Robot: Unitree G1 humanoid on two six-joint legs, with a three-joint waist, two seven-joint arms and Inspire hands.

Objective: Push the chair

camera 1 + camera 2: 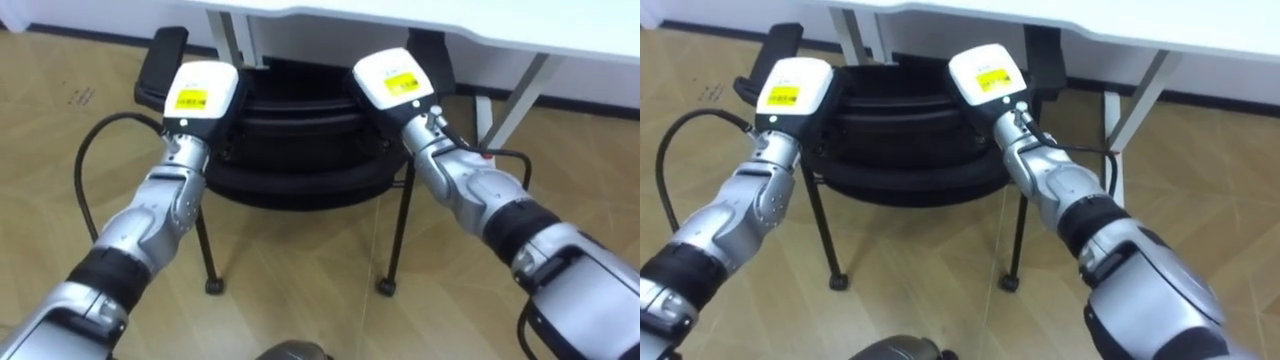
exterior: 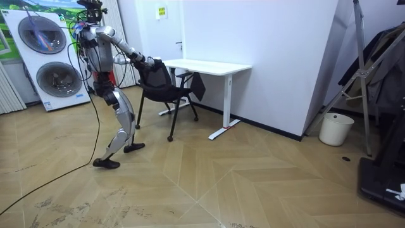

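Chair point(image 1: 290, 165), black, at white desk point(image 1: 500, 25), backrest top against left hand point(image 1: 203, 90) and right hand point(image 1: 393, 80); grip of either impossible to tell.

The chair point(image 1: 295, 140) was black throughout, the desk point(image 1: 500, 25) white. The left hand point(image 1: 200, 92) and the right hand point(image 1: 393, 82) each had a white back with a yellow label. The floor point(image 2: 253, 183) was pale wood in a chevron pattern; the stacked washing machines point(image 2: 47, 57) white with grey doors, the bin point(image 2: 335, 128) white.
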